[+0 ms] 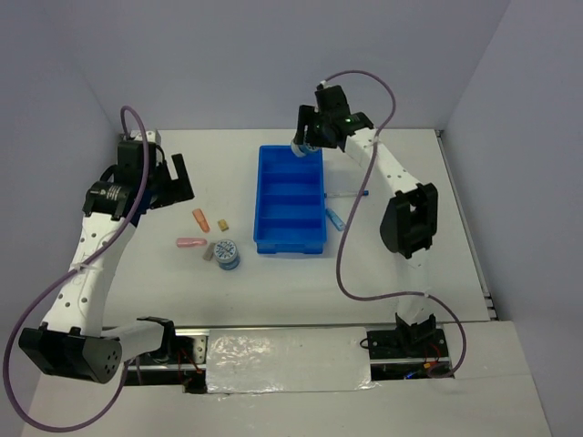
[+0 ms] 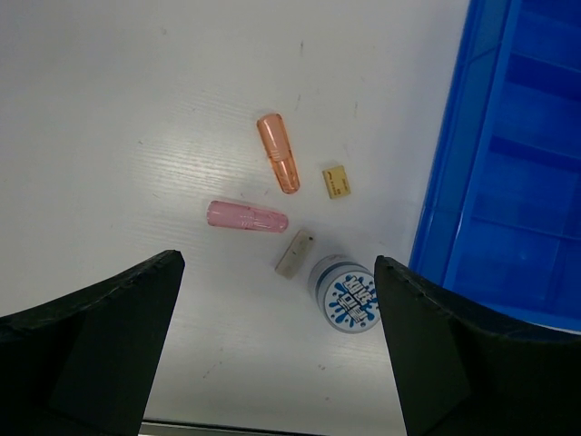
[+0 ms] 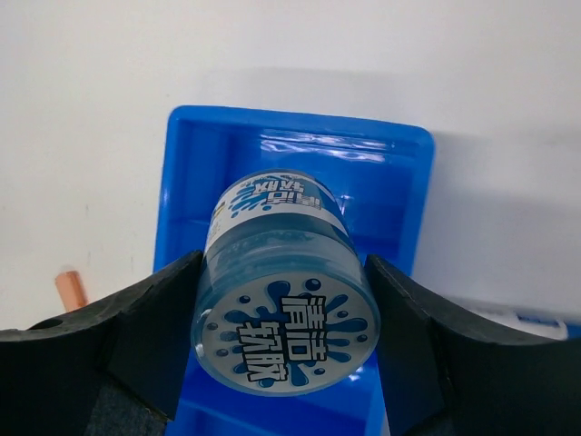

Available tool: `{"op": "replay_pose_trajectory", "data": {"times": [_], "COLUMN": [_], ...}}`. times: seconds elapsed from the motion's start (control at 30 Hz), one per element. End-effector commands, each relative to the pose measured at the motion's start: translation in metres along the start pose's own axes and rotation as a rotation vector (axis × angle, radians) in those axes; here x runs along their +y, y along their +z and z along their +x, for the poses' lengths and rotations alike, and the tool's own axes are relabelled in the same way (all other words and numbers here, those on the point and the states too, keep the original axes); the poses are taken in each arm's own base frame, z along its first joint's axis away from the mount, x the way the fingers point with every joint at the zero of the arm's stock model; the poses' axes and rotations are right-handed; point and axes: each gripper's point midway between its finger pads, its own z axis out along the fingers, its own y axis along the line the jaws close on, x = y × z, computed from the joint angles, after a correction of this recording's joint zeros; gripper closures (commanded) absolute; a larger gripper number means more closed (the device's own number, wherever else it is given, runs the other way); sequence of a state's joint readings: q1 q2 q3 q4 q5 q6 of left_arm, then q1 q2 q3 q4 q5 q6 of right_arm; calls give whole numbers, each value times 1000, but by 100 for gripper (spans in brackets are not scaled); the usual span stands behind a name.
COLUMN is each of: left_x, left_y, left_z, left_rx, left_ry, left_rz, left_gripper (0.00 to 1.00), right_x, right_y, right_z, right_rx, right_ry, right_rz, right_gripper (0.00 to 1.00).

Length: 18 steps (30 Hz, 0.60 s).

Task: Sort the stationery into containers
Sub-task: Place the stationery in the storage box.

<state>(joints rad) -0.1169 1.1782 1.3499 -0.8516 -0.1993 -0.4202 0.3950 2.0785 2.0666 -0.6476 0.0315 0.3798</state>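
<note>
The right gripper [image 1: 307, 137] is closed on a blue-grey roll [image 3: 283, 304], pinching it across its curved sides. It hangs over the far end of the blue tray [image 1: 259, 202], which sits mid-table with its long side running from the near edge to the far one. What counts now is straight down: the far compartment [image 1: 290, 164] lies directly under the roll, so I'd say letting go there is all that's needed. The roll is a stubby cylinder with translucent blue walls, and its white splash-patterned end is tipped back toward the wrist rather than up. The left gripper [image 1: 168, 187] is spread wide and holds nothing. It hovers over the table left of the tray, nearer the second roll [image 2: 349, 295], pink bar [image 2: 247, 216] and orange bar [image 2: 278, 153].
</note>
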Motion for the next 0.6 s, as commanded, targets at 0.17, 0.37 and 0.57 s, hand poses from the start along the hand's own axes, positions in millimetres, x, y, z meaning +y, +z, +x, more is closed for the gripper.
{"op": "replay_pose_trajectory", "data": {"times": [0.17,0.37,0.57], "left_x": [-24,-27,-34], "left_y": [5,14,24], "left_z": [13,29,41], "left_rx": [56,97,131], "left_ry": [89,94,100], "left_rz": [151,175,212], "left_gripper": [1,1,1], "right_x": [21,4,-3], "right_y": [32,54,61], "right_z": [3,28,34], "right_rx": [26,88,97], "right_ry": [-91,-121,-136], "right_rz": [-91,-32,-11], "right_gripper": [60,55,51]}}
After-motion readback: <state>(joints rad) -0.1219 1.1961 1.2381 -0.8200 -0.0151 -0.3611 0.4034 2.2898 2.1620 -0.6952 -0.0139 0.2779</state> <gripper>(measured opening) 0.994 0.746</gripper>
